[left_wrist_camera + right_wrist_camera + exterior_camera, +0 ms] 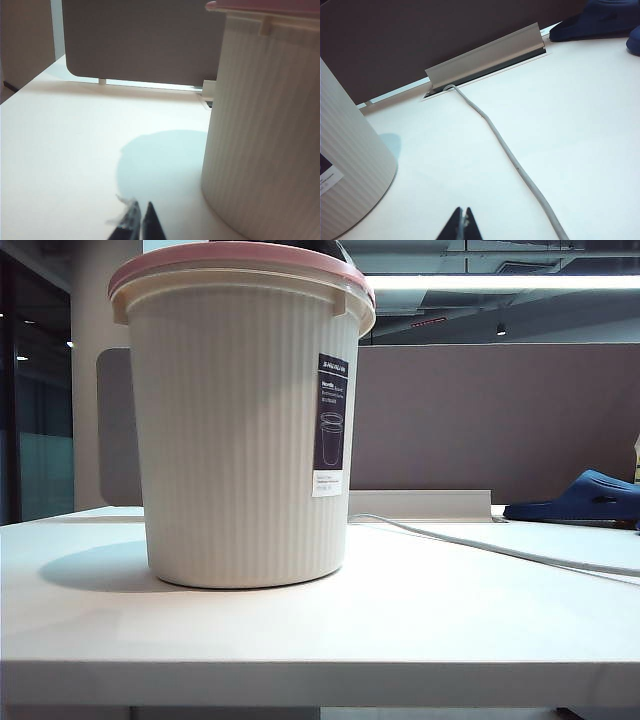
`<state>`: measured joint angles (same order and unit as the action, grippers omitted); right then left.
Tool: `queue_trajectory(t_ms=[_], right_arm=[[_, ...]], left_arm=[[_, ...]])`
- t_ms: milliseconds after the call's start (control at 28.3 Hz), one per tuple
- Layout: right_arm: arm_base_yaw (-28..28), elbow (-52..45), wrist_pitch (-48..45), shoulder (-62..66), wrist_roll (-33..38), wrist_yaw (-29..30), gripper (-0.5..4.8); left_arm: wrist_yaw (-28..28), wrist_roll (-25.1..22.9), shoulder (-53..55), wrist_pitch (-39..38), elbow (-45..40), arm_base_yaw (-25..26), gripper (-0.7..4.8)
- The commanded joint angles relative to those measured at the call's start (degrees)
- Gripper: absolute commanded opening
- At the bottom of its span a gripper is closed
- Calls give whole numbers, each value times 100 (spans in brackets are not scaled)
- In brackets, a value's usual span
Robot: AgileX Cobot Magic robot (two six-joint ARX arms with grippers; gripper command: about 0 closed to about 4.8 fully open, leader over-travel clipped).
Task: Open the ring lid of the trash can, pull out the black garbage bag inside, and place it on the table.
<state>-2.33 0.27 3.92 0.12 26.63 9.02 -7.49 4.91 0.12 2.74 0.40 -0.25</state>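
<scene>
Two grippers low over tabletop (400,630), fingers shut, empty: left gripper (140,220) beside trash can (245,440), right gripper (463,225) near cable (510,150). Ring lid (230,258) on can.

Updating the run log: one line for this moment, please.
ring lid: on trash can | left hand: shut, empty | right hand: shut, empty | bag: top showing above ring lid

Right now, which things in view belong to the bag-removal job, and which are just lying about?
Job: ring lid, trash can, black bag, table, left gripper shut, right gripper shut.
Lying about: blue slipper, cable, cable hatch flap.
</scene>
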Motion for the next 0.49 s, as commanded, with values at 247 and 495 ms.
queue_trajectory(t_ms=[247, 495], right_arm=[[0, -9, 44, 4, 35, 13, -1], [-26, -7, -81, 4, 411, 551, -1]], left_arm=[[-24, 2, 2, 70, 13, -4, 19], [-31, 11, 2, 74, 13, -7, 19]])
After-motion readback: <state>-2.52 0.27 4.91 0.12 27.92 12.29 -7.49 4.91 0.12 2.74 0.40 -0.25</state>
